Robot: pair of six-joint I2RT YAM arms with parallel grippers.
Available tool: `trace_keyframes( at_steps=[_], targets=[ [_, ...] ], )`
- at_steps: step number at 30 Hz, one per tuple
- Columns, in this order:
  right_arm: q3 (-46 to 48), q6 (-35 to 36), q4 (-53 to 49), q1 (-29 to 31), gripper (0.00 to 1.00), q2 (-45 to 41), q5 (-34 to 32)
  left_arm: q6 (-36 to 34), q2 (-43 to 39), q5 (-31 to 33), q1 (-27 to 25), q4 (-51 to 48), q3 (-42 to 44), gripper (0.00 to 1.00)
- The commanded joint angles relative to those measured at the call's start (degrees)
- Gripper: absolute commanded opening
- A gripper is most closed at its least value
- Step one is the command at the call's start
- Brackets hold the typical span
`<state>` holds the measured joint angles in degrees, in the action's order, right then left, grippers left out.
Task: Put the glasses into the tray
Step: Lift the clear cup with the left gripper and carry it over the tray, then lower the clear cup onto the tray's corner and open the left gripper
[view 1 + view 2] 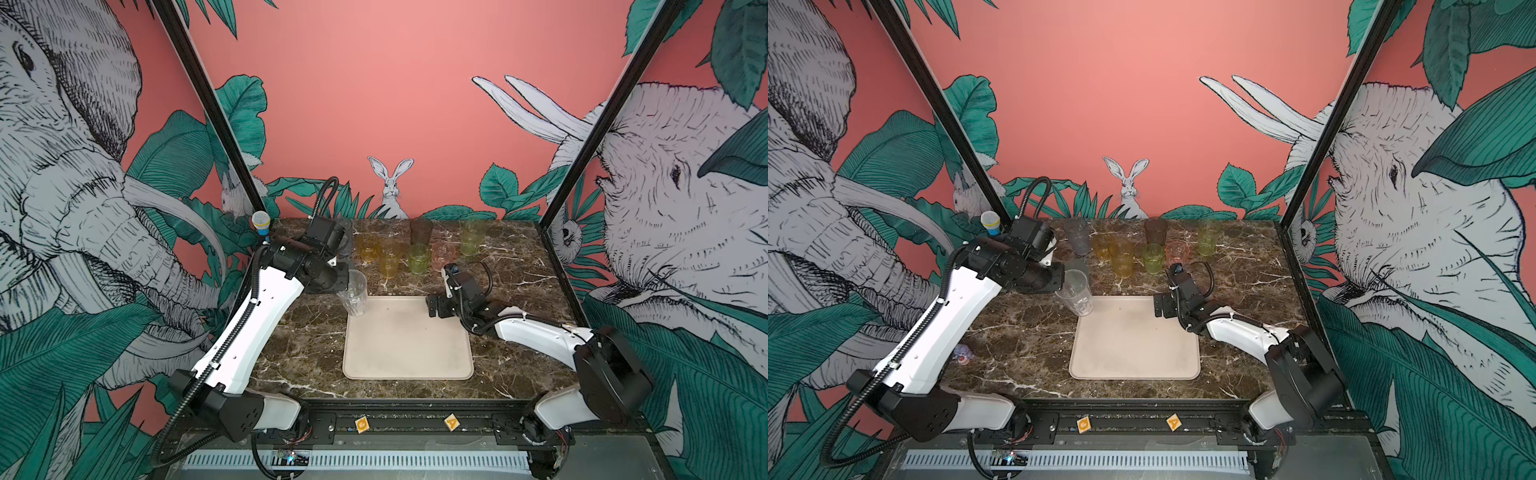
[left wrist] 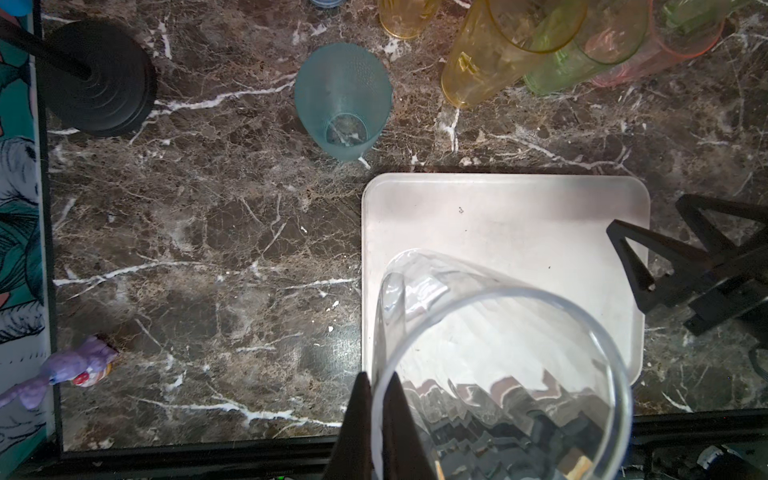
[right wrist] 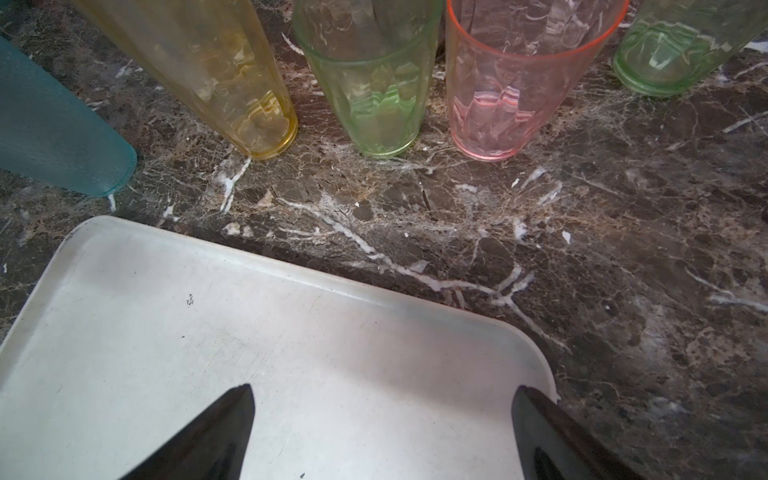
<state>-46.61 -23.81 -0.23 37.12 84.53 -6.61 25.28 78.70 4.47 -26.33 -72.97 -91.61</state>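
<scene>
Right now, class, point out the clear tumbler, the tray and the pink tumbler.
clear tumbler (image 1: 353, 295): a top view, side wall.
tray (image 1: 407, 345): a top view, bare floor.
pink tumbler (image 3: 521, 83): right wrist view, side wall.

High at the front in both top views, looking down over the whole table (image 1: 299, 353). Close above the tray (image 2: 498, 216) from the left wrist, looking down. Low by its far edge from the right wrist. Tray in all four.

Soft even light, glare on tray (image 3: 332, 332), warped top-view edges
</scene>
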Motion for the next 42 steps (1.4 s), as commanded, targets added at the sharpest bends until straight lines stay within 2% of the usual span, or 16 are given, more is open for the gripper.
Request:
trace_keyframes(
  at_steps=[1,21,42],
  targets=[
    [-1.7,-0.4,1.8,0.1,0.99,0.6,0.1,0.1,0.2,0.1,-0.3,4.7,1.5,0.00],
    [-1.9,-0.1,1.3,0.1,0.99,0.6,0.0,0.2,6.2,1.8,-0.3,16.5,11.4,0.00],
    [-2.3,0.1,0.5,0.1,0.99,0.5,-0.2,0.8,11.5,0.2,2.1,20.5,12.5,0.00]
  ],
)
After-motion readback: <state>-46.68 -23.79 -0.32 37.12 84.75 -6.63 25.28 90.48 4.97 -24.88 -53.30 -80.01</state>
